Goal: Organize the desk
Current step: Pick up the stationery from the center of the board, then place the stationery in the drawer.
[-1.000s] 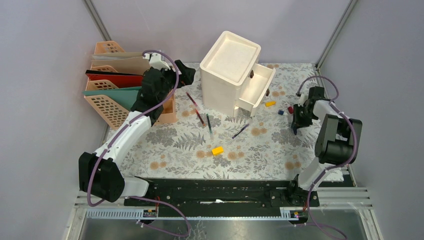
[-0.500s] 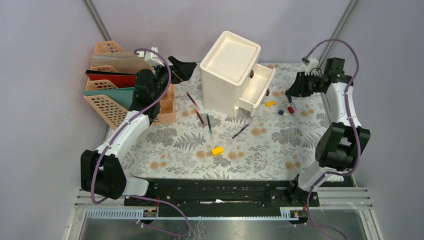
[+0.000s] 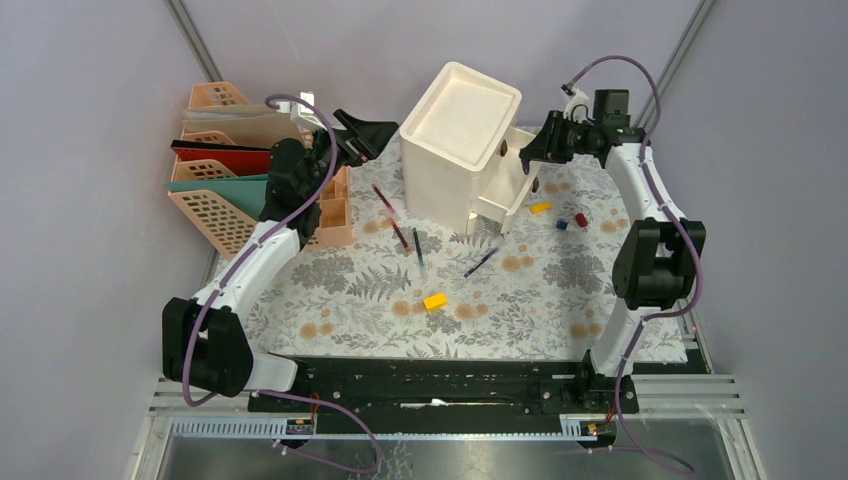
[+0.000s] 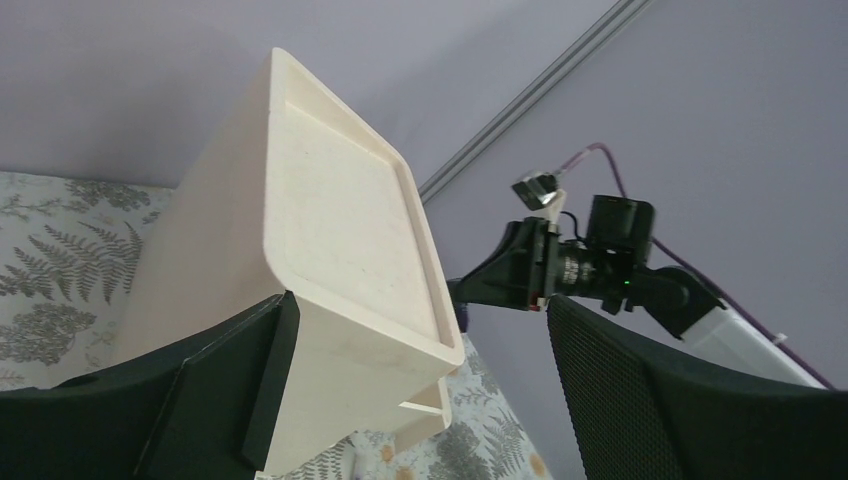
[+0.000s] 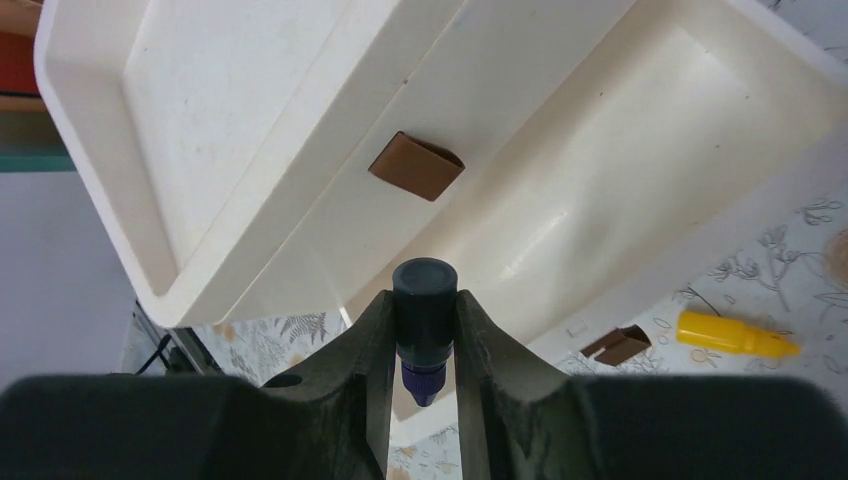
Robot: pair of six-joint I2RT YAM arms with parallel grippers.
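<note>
- Risk: right jaws pinch a dark-capped tube (image 5: 424, 290) above the open drawer (image 5: 620, 170); released off-centre, it may strike the rim and fall to the desk (image 3: 350, 290).
- Idle side: left jaws wide apart, empty, beside the drawer unit (image 3: 460, 115).
- Views: only the right wrist camera shows the grip up close; only the overhead shows pens (image 3: 399, 232) strewn on the desk.

Matt printed cloth covers the desk (image 3: 330, 290). The cream drawer unit (image 3: 455, 150) is smooth plastic with a soft sheen. Peach file racks (image 3: 210, 215) look like perforated plastic. The fingers (image 4: 620, 400) of the left gripper (image 3: 375, 140) are black plastic, finely dimpled; the black-capped purple item (image 5: 425, 300) looks satin-smooth
</note>
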